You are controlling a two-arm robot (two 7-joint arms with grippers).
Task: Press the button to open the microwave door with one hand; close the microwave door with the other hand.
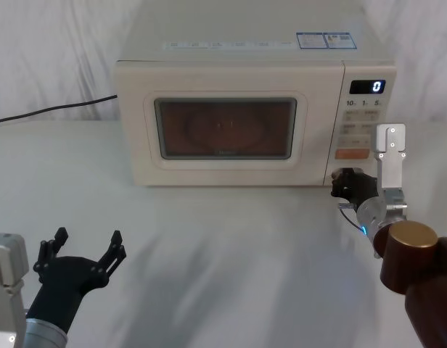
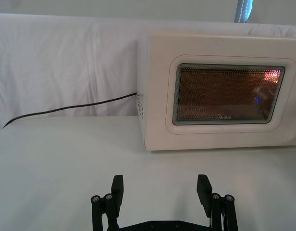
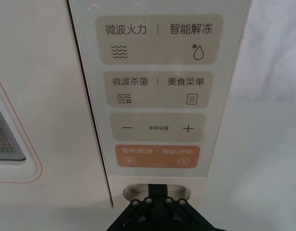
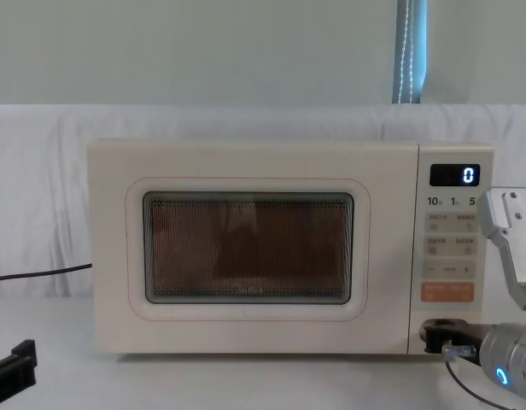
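Head view: right gripper [image 1: 342, 183] sits at the microwave's lower right corner, tips against the button [image 3: 156, 188] under the orange key [image 3: 157, 156]; can't tell whether its fingers are spread or together. Microwave door [image 1: 223, 129] is flush with the front, window lit. Left gripper [image 1: 85, 250] hangs near-left over the table [image 1: 223, 246], fingers spread, holding nothing.

right tool [image 1: 345, 182] at button, microwave door [image 1: 225, 129] shut
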